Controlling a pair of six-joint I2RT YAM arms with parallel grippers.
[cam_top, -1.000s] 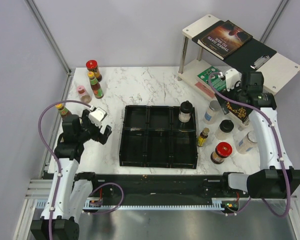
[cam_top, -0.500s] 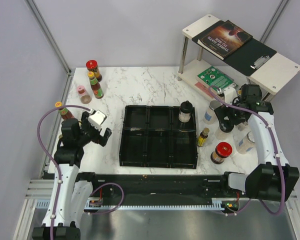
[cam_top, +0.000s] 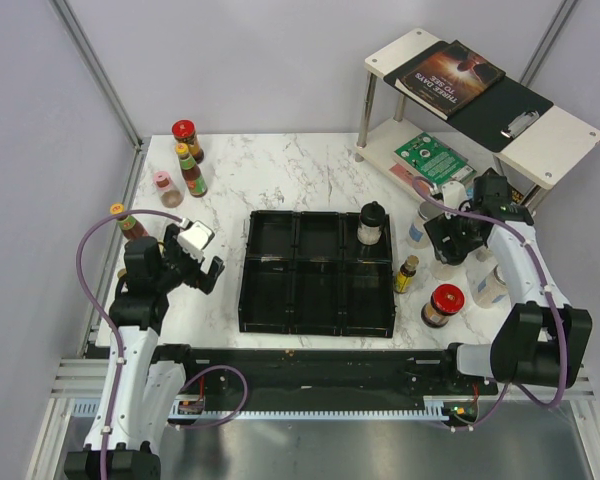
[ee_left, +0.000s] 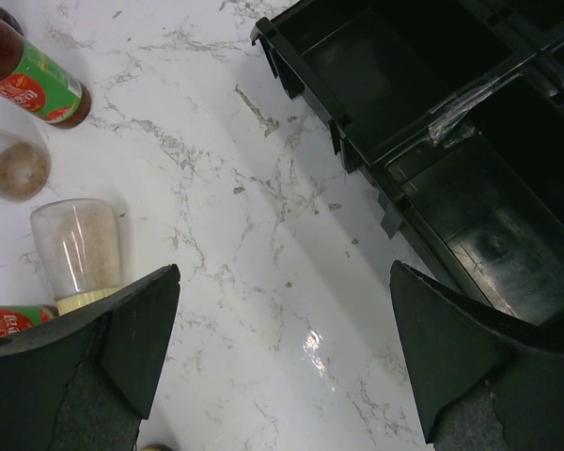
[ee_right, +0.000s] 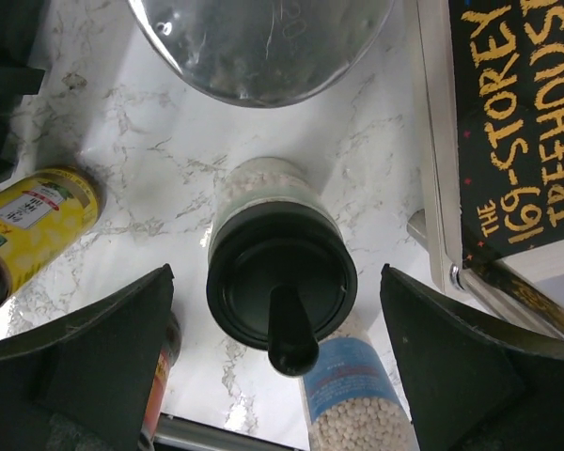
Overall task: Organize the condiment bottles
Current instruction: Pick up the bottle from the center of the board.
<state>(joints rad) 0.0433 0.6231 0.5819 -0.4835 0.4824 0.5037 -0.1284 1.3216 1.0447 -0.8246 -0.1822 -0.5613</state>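
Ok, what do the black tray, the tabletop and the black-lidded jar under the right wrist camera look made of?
Black tray: moulded plastic, it seems; thin ribbed walls, dull sheen.
Tabletop: white, grey-veined, glossy with a glare spot; stone or marble-print laminate, cannot tell which.
Black-lidded jar: clear body, glass or plastic unclear; the lid looks like matte plastic.
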